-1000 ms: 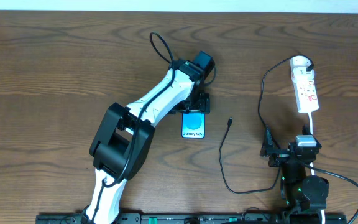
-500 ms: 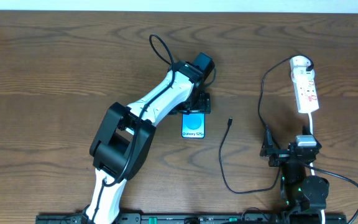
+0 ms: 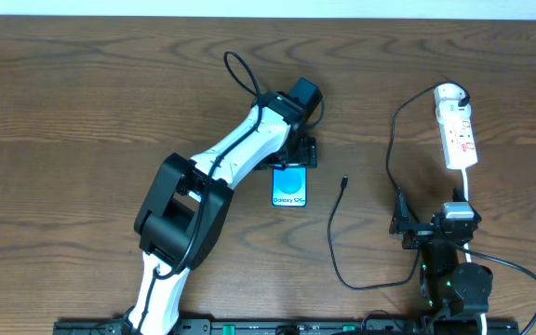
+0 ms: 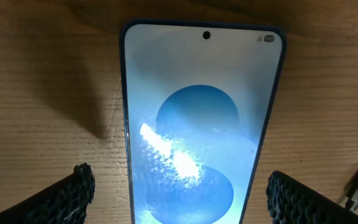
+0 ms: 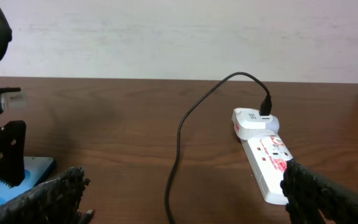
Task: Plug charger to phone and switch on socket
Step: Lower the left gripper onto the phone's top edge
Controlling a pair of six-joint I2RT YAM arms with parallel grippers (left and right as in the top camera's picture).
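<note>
Phone (image 4: 201,124) flat on table (image 4: 36,93), left jaws wide astride it without touching, right jaws wide, empty, facing socket (image 5: 267,162)

The phone (image 3: 289,187) screen reads "Galaxy S26" near one end; red print on the socket (image 3: 458,135) is illegible

The phone (image 4: 197,124) is cut off by the left wrist view's bottom edge.

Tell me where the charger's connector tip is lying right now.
In the overhead view the connector tip lies on the table, just right of the phone and well left of the socket.
</note>
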